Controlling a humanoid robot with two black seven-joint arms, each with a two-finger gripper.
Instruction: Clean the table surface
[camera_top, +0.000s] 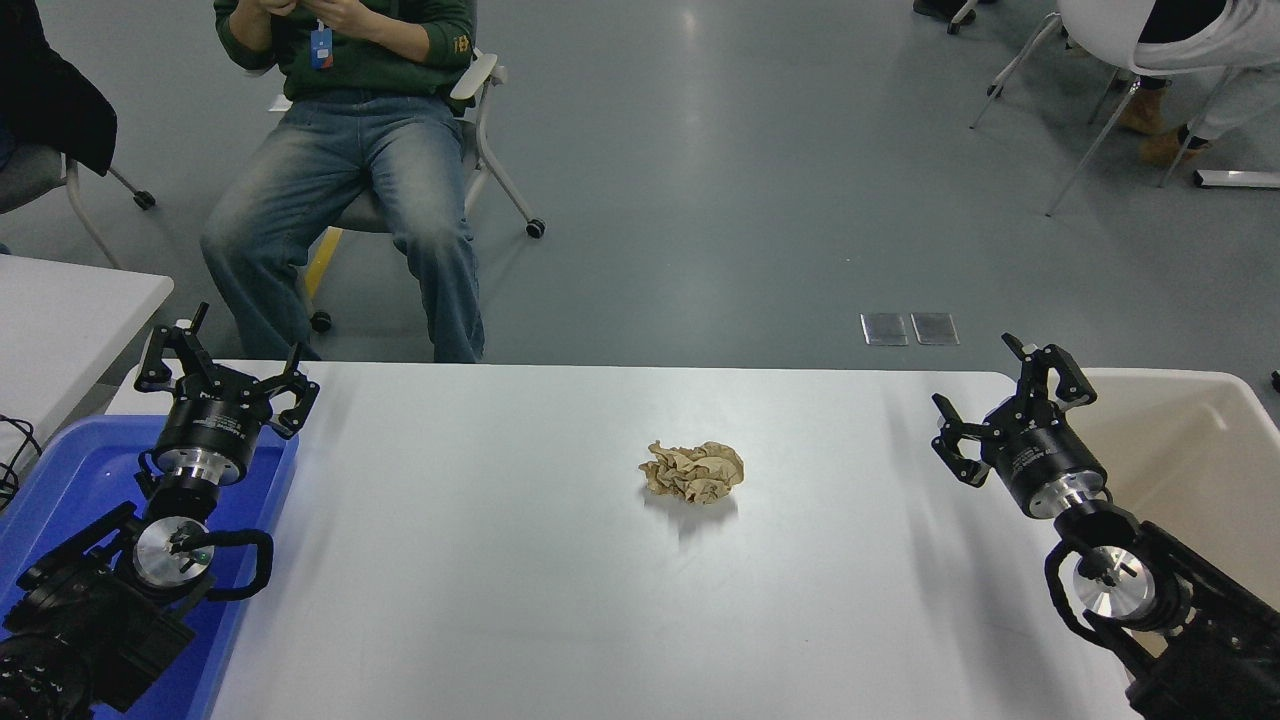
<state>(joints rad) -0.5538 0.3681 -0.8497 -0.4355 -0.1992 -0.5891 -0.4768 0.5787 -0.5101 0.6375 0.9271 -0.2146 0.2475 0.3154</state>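
1. Head view: a white table (520, 600) fills the lower half of the picture, its far edge running across the middle.
2. A crumpled ball of brown paper (693, 472) lies near the table's centre, alone, well apart from both arms.
3. At 8 o'clock the left arm is parked over a blue bin (70, 480) that sits at the table's left end. The left gripper (226, 372) points toward 12 o'clock, its fingers spread wide and holding nothing.
4. At 4 o'clock the right arm reaches in from the lower right corner. The right gripper (1000, 408) hovers over the table's right end, tilted toward 11 o'clock, fingers spread wide and empty.
5. Just right of that gripper, at 3 o'clock, stands a beige bin (1200, 440).
6. At 11 o'clock, beyond the table, a person (350, 150) in jeans and a green top sits on a wheeled chair.
7. At 9 o'clock the corner of a second white table (70, 320) shows.
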